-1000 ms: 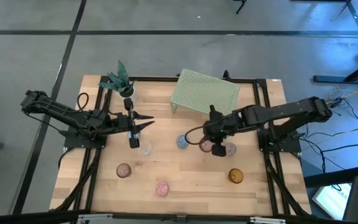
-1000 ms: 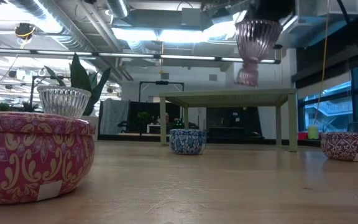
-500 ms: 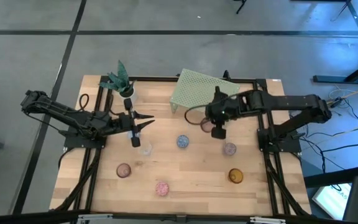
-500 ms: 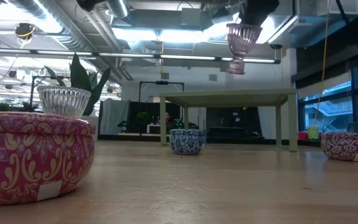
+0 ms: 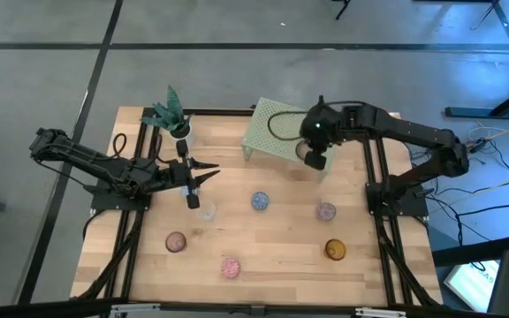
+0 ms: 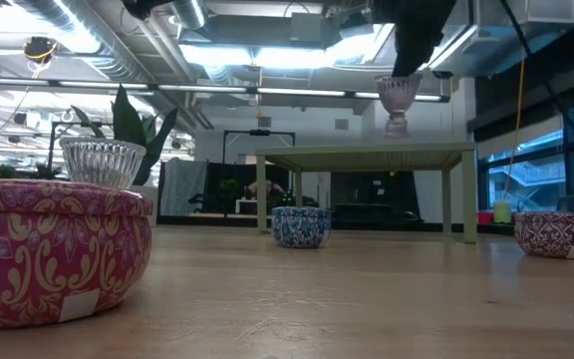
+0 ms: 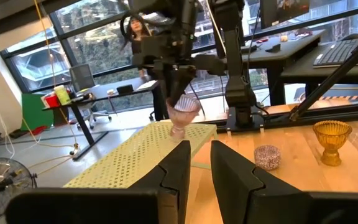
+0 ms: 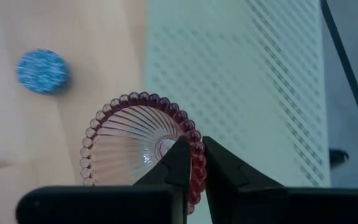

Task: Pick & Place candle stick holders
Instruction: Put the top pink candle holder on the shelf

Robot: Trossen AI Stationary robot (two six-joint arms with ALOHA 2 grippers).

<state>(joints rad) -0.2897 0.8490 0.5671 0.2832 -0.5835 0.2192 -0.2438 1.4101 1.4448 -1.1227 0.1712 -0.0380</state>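
My right gripper (image 5: 315, 157) is shut on a pinkish ribbed glass cup with a foot (image 5: 305, 152), over the right end of the green rack (image 5: 285, 132); the cup also shows in the low view (image 6: 398, 100) and the left wrist view (image 7: 182, 115). My left gripper (image 5: 210, 174) hovers over the table's left middle, open by a narrow gap and empty. Other cups stand on the table: clear (image 5: 206, 211), blue (image 5: 259, 201), purple (image 5: 326, 211), amber (image 5: 335, 250), brownish (image 5: 176, 241), pink (image 5: 230, 267). My right gripper pinches the cup's beaded rim (image 8: 196, 155), one finger (image 8: 178, 163) inside the bowl and one outside. The fingers come from above, pointing down. The cup hangs upright below them, its foot (image 6: 397, 128) just above the rack's top.
A green plant (image 5: 168, 113) in a small white pot (image 5: 182, 131) stands at the far left, near my left gripper. The rack (image 8: 241, 81) stands on legs at the far middle. Bare wood lies between the scattered cups and along the near edge.
My right gripper has carried the cup from above the table beside the blue cup toward the far edge, to over the rack's right end. The cup has gone from tilted to about upright in the hold.
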